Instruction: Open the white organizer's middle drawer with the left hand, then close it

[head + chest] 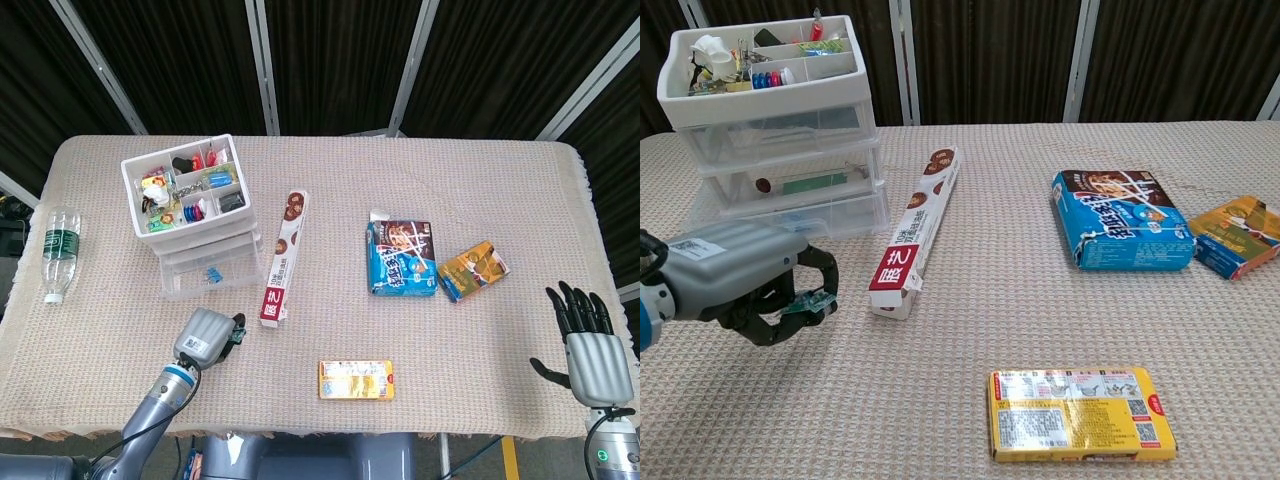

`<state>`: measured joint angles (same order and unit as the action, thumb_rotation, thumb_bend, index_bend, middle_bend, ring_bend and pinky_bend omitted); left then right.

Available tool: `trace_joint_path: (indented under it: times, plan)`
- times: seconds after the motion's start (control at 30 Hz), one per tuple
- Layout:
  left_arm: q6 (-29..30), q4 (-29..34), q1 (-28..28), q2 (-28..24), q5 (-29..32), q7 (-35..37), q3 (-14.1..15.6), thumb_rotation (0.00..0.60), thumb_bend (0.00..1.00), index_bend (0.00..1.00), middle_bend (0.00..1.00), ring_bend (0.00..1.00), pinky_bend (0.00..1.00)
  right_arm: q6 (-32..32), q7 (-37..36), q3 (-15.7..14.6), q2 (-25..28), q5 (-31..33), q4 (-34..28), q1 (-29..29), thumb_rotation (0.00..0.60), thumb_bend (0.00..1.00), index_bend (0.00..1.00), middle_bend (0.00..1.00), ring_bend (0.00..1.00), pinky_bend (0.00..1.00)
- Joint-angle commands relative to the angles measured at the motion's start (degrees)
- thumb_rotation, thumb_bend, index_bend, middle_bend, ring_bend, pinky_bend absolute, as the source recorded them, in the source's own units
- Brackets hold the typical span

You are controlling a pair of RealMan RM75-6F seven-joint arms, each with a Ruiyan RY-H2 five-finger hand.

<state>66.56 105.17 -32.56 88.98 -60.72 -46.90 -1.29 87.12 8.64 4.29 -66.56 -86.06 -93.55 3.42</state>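
My left hand (pixel 740 282) hovers above the woven tablecloth (pixel 970 340), fingers curled around a small green circuit board (pixel 808 304) held clear of the cloth. The white organizer (pixel 775 130) stands just beyond this hand at the table's far left; its middle drawer (pixel 795 178) sits flush and closed between the upper and the lower drawers, and its top tray holds assorted small items. A long red-and-white box (pixel 915 232) lies just beside the organizer. My right hand (pixel 585 345) hovers at the table's near right corner, fingers spread and holding nothing. A blue snack box (pixel 402 258), an orange box (pixel 473 269) and a yellow box (pixel 356 380) lie between the hands; a plastic bottle (pixel 57 252) lies at the left edge.
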Motion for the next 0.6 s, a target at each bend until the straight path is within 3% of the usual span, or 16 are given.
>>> trace_joint_path:
  times: [0.03,0.2,0.33,0.6]
  plan:
    - [2.1,5.7,-0.2,-4.1,-4.1,0.8,-0.6,0.600,0.67,0.68,0.97,0.86,0.71,-0.1,0.0,0.0,0.0,0.0,0.0,0.0,0.600,0.00,0.06,0.00,0.00,0.00]
    - [3.8,10.9,-0.9,-8.6,-6.8,-0.2,-2.4,0.600,0.67,0.69,0.97,0.86,0.71,0.0,0.1,0.0,0.0,0.0,0.0,0.0,0.600,0.00,0.06,0.00,0.00,0.00]
    - [4.7,11.5,-1.5,-11.2,-6.6,-0.8,-4.5,0.600,0.67,0.69,0.97,0.86,0.71,0.1,0.1,0.0,-0.1,-0.1,0.0,0.0,0.600,0.00,0.06,0.00,0.00,0.00]
    - [1.8,3.8,-3.8,-12.0,2.5,0.9,-8.5,0.600,0.67,0.66,0.97,0.86,0.71,0.0,0.2,0.0,-0.1,0.1,-0.2,0.0,0.600,0.00,0.06,0.00,0.00,0.00]
